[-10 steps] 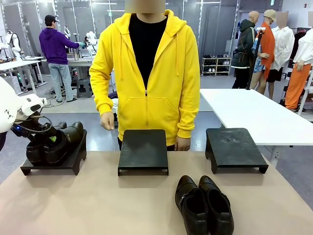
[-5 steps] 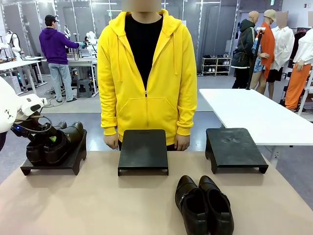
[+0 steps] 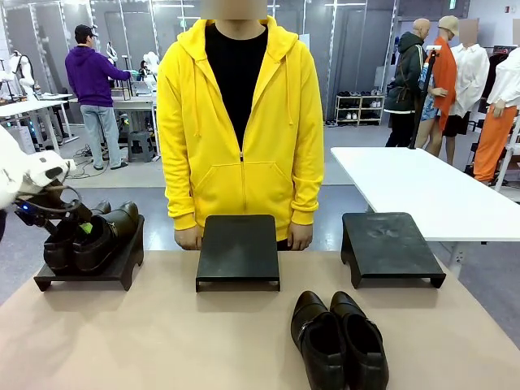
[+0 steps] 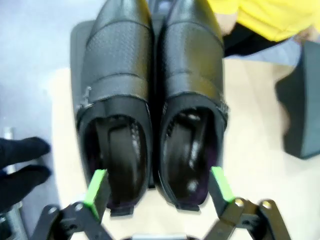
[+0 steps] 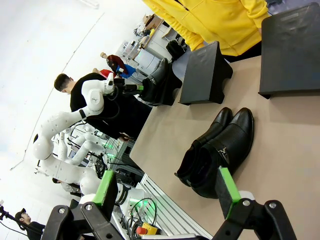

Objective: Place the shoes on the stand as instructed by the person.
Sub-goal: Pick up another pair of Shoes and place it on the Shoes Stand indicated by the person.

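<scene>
Shoes: first pair (image 3: 89, 240) delivered, second pair (image 3: 340, 341) waiting

Your left gripper (image 4: 159, 184) has its pads spread wide and empty, just above the heels of the first pair, which sits on the left stand (image 3: 122, 272). In the last second it has drawn back from the shoe mouths. The person (image 3: 241, 122) has dropped both hands to the table (image 3: 146, 341) edge. The second pair lies on the table, your right gripper (image 5: 166, 186) open and well apart from it. Expect a fresh instruction.

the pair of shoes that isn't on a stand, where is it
In the front view the pair lies on the table, right of centre near the robot's edge, before the gap between middle stand and right stand.
</scene>
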Motion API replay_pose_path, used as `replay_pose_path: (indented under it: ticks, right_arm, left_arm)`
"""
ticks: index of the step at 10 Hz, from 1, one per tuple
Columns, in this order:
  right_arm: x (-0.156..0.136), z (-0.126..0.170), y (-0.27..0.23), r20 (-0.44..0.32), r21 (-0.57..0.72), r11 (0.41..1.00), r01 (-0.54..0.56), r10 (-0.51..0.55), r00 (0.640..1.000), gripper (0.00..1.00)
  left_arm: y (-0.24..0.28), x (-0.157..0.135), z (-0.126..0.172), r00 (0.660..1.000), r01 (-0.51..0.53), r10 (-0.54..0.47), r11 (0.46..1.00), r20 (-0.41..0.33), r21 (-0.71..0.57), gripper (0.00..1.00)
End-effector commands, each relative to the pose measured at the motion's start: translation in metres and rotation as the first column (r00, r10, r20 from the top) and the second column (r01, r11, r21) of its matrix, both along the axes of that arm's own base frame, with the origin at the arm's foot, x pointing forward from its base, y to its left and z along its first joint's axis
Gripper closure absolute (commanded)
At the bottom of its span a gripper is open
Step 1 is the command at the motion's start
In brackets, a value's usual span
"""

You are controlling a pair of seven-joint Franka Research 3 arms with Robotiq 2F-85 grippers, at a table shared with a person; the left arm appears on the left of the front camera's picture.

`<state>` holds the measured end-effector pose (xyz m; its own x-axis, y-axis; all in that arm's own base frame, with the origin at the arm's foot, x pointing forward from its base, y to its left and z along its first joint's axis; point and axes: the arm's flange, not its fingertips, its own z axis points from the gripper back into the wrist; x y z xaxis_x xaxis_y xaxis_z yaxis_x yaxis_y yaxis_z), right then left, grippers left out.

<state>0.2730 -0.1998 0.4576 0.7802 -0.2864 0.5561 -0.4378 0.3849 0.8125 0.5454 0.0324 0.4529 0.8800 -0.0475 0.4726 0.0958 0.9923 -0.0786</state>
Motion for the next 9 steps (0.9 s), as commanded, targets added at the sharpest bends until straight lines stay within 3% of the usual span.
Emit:
replay_pose_path:
  ticks: [1,3,4,6,9]
  right_arm:
    - [0.0,0.001,0.0,0.013,0.007,1.0,-0.001,0.001,1.0,0.0]
    - [0.0,0.001,0.0,0.013,0.007,1.0,-0.001,0.001,1.0,0.0]
    - [0.0,0.001,0.0,0.013,0.007,1.0,-0.001,0.001,1.0,0.0]
    - [0.0,0.001,0.0,0.013,0.007,1.0,-0.001,0.001,1.0,0.0]
    - [0.0,0.001,0.0,0.013,0.007,1.0,-0.001,0.001,1.0,0.0]
  left_arm:
    - [0.04,-0.025,0.052,0.993,0.061,-0.066,0.997,-0.098,-0.053,0.0]
    - [0.068,-0.068,0.091,0.975,0.153,-0.181,0.968,-0.131,-0.199,0.0]
    - [0.082,-0.089,0.096,0.96,0.195,-0.248,0.923,-0.126,-0.333,0.0]
    - [0.118,-0.138,0.086,0.933,0.263,-0.357,0.768,-0.049,-0.584,0.0]
    - [0.178,-0.225,0.034,0.919,0.335,-0.354,0.469,0.174,-0.817,0.0]
